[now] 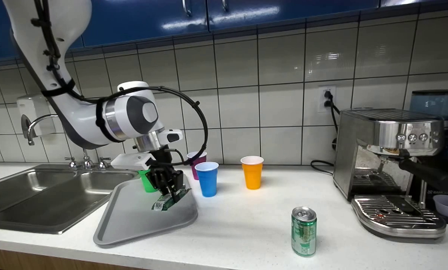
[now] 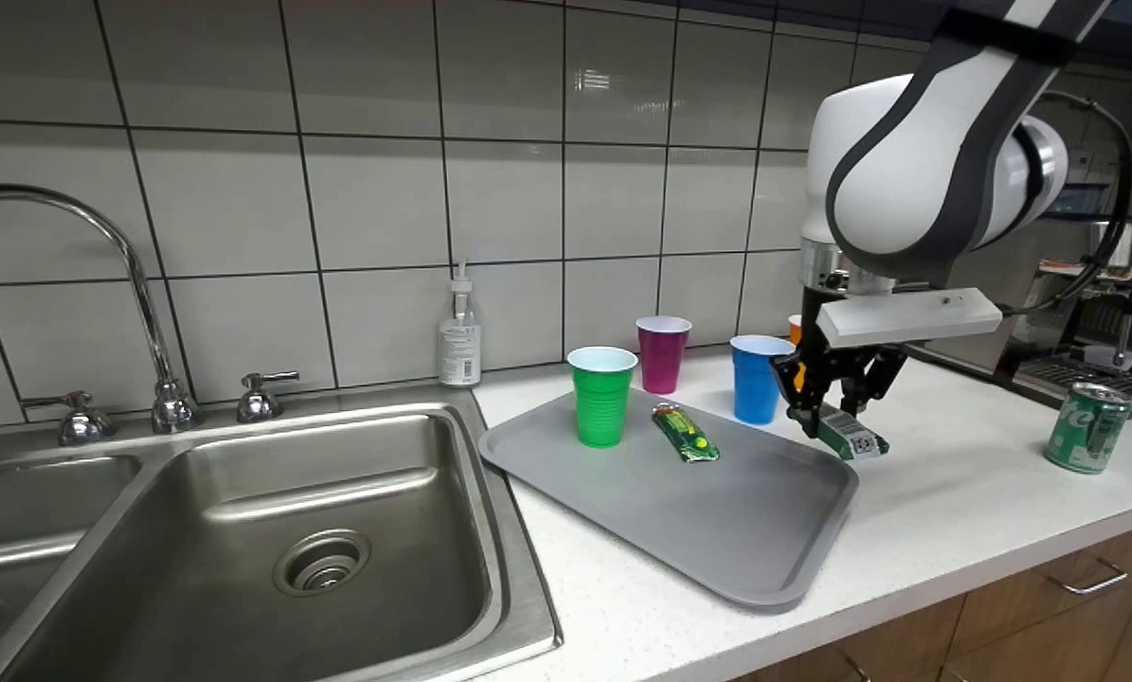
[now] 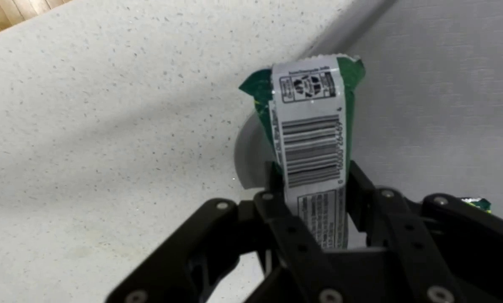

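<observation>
1. Here's the gripper (image 3: 314,176), part-way closed, a finger on each long side of a wrapped bar (image 3: 312,126): it has firm contact on both flanks and nothing else in its grasp.
2. Now the key relation: the bar is pinched across its width, so its long axis runs straight out from between the fingers, barcode end pointing up the wrist view, towards the front edge of the counter (image 3: 108,126).
3. And underneath? The rounded corner of the grey tray (image 2: 708,530), with counter to one side of the bar and tray floor to the other. It looks raised, though how high can't be told.
4. In an exterior view, a second bar (image 2: 686,434) lies on the tray beside the green cup (image 2: 601,398), apart from the held one.
5. The blue cup (image 1: 207,180) stands upright on the counter, near the gripper.
</observation>
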Robot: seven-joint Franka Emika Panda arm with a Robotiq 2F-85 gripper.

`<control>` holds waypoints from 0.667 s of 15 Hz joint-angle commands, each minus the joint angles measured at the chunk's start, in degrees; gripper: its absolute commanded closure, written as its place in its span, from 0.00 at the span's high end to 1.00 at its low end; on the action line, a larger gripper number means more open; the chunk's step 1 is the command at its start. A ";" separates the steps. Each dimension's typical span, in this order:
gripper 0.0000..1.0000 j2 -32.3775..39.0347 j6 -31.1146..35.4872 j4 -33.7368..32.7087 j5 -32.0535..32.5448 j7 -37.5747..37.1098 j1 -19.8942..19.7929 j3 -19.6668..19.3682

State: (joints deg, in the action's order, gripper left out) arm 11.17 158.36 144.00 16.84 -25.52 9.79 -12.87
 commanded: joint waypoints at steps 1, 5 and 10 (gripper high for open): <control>0.15 -1.71 -2.42 -0.17 0.28 2.65 -1.05 3.22; 0.15 -1.38 -2.18 -0.18 -0.13 4.07 -0.62 5.83; 0.15 -0.69 -1.55 -0.45 -0.82 5.08 -0.06 9.00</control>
State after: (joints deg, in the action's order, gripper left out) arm 11.17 158.36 144.00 16.81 -22.58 9.94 -5.87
